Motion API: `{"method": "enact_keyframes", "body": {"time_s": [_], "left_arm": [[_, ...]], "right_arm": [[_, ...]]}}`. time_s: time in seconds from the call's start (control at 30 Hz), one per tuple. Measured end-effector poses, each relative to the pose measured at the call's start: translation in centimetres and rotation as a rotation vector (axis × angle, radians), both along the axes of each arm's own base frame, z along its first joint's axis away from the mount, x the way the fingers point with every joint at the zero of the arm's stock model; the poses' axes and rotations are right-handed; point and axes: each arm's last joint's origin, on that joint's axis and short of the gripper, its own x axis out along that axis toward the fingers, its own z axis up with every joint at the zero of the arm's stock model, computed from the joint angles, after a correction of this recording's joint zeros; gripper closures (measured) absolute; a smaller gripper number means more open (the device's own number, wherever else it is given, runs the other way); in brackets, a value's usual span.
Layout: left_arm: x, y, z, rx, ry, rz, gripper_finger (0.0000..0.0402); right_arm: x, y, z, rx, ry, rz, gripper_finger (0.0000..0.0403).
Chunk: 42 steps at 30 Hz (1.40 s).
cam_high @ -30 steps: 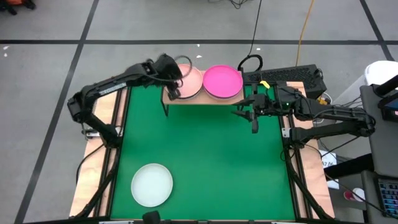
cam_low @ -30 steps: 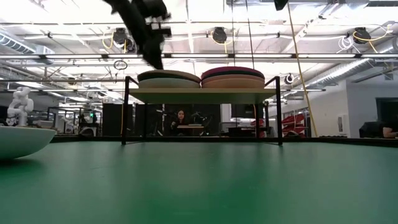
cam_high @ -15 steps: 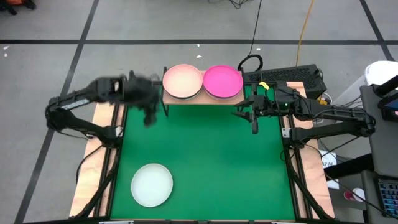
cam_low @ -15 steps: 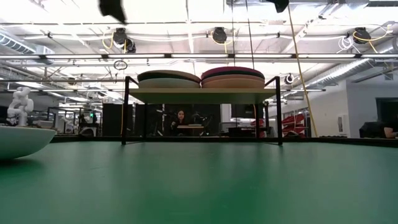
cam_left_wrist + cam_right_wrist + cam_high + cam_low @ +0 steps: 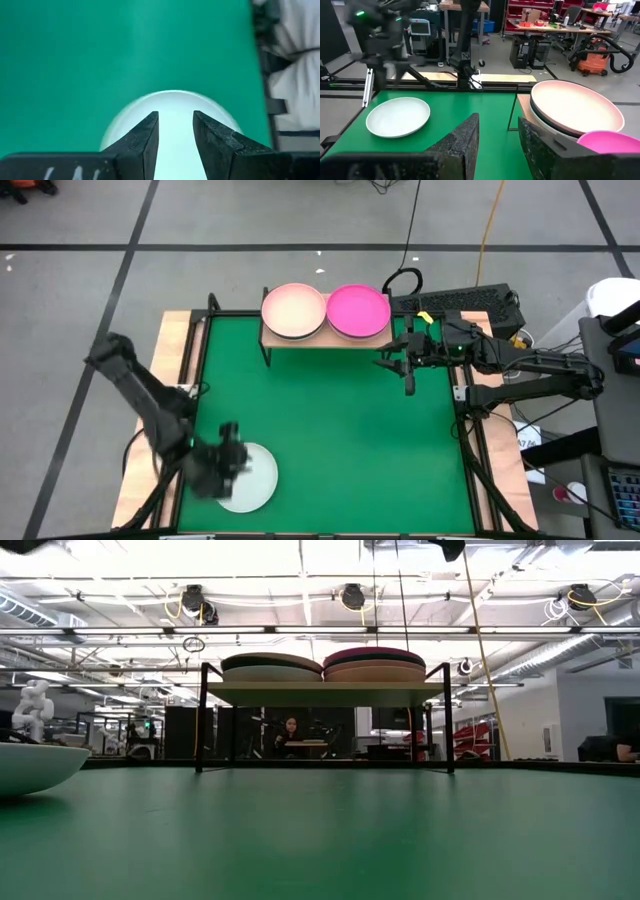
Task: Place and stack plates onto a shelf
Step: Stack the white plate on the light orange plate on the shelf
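Jaws on the left gripper (image 5: 232, 463) are a little apart and grasp nothing (the left wrist view shows a gap between its two dark fingers (image 5: 145, 137)). It hangs right over the white plate (image 5: 247, 477), which lies near the front left corner of the green mat (image 5: 340, 430) on the bench (image 5: 176, 340). From the low view I cannot tell if the gripper touches the plate, as only the plate's edge shows at the side.

Over by the right edge of the mat waits the right gripper (image 5: 408, 375), close to the end of the shelf (image 5: 325, 339). Its jaws are also a little apart and empty.

The shelf stands at the back of the mat on thin black legs. Two stacks of plates sit on it side by side. One stack has a pale pink plate (image 5: 294, 310) on top. The other stack has a bright magenta plate (image 5: 358, 311) on top. The two stacks seem to just touch in the middle.
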Motion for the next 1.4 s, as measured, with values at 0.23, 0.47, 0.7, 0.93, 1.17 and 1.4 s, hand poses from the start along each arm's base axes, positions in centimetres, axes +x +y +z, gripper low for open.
{"method": "enact_keyframes", "body": {"time_s": [0.23,0.47,0.7,0.93,1.17,1.4], "left_arm": [[1.7,-7.0,-5.0,0.073,-0.033,-0.133,0.0275],[4.0,-9.1,-8.0,0.024,0.068,-0.135,0.0275],[4.2,-9.5,-9.5,-0.062,0.156,-0.013,0.0275],[3.7,-9.7,-11.6,-0.078,0.275,0.108,0.0275],[3.0,-8.7,-12.5,-0.062,0.446,0.262,0.0283],[2.9,-8.3,-11.1,-0.079,0.438,0.227,0.0385]], "right_arm": [[0.0,0.0,0.0,0.025,-0.001,-0.007,0.0282],[0.1,0.0,-0.3,0.063,0.000,-0.012,0.0282],[0.2,0.0,-2.7,0.075,0.086,-0.014,0.0282],[0.2,0.0,-4.8,0.131,0.144,-0.028,0.0282],[0.2,0.0,-5.1,0.130,0.149,-0.028,0.0282],[0.4,0.0,-4.6,0.118,0.098,-0.023,0.0282]]}}
